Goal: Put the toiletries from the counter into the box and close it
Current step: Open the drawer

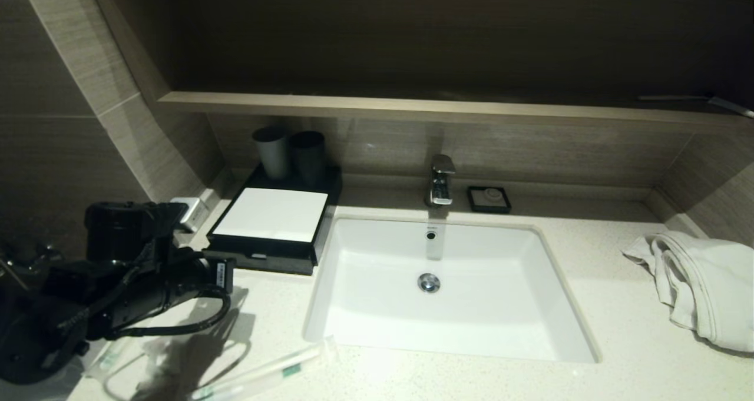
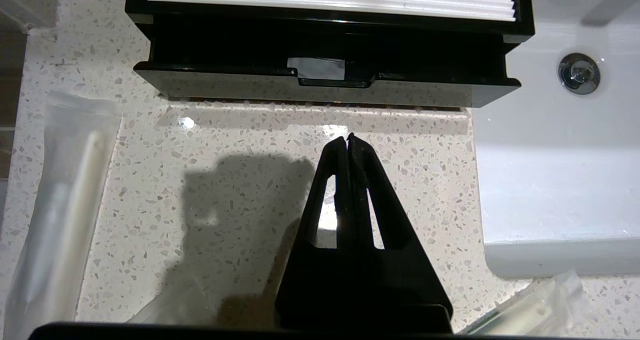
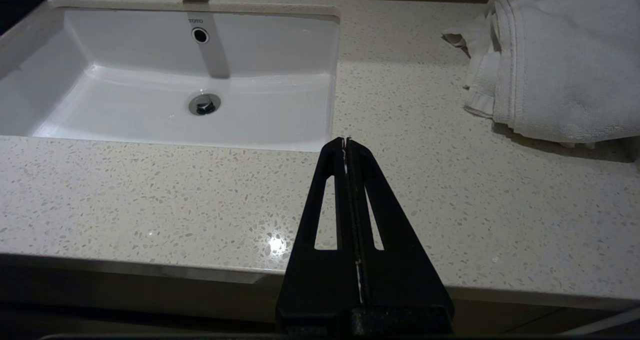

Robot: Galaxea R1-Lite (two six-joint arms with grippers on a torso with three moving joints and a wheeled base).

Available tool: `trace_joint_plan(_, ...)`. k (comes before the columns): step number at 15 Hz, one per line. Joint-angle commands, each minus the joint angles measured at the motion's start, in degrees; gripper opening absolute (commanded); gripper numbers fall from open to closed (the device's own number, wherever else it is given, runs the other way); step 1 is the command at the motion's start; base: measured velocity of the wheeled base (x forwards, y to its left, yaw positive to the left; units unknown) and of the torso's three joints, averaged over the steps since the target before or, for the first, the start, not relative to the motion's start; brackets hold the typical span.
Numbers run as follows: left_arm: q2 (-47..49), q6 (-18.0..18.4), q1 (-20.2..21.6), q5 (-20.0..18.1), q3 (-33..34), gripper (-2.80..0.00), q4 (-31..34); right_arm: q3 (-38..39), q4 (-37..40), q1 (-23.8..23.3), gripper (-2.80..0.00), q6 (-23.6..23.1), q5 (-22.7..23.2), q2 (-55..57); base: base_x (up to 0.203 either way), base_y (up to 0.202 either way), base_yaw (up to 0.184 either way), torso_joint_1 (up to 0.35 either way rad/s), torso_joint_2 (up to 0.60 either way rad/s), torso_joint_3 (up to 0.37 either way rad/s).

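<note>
The left tool (image 2: 348, 139), fingers pressed together (pinching nothing), hovers just in front of the box (image 2: 330, 80); sachets (image 1: 259, 374) lie nearer on the tabletop (image 2: 240, 145). The right tool (image 3: 346, 141) is likewise pressed together.

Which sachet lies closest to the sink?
The long sachet with the green mark, lying slanted at the counter's front edge just below the sink's near-left corner. The other sachet lies further left, under the left arm.
</note>
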Motion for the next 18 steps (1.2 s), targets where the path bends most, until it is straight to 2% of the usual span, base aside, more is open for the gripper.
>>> trace_joint_plan(1,1.3,-0.1,-0.1,-0.1,-0.1,-2.80,-0.2,0.0,0.0,0.0,-2.80,0.0,0.0,0.0,0.000,0.000,0.000,0.000,0.00,0.000)
trace_joint_plan(12,7.7,-0.1,-0.7,0.8,0.0,-2.80,-6.1,0.0,0.0,0.0,-2.80,0.0,0.0,0.0,0.000,0.000,0.000,0.000,0.00,0.000)
trace_joint_plan(18,7.8,-0.2,-1.1,1.6,0.4,-2.80,-6.4,0.0,0.0,0.0,-2.80,0.0,0.0,0.0,0.000,0.000,0.000,0.000,0.00,0.000)
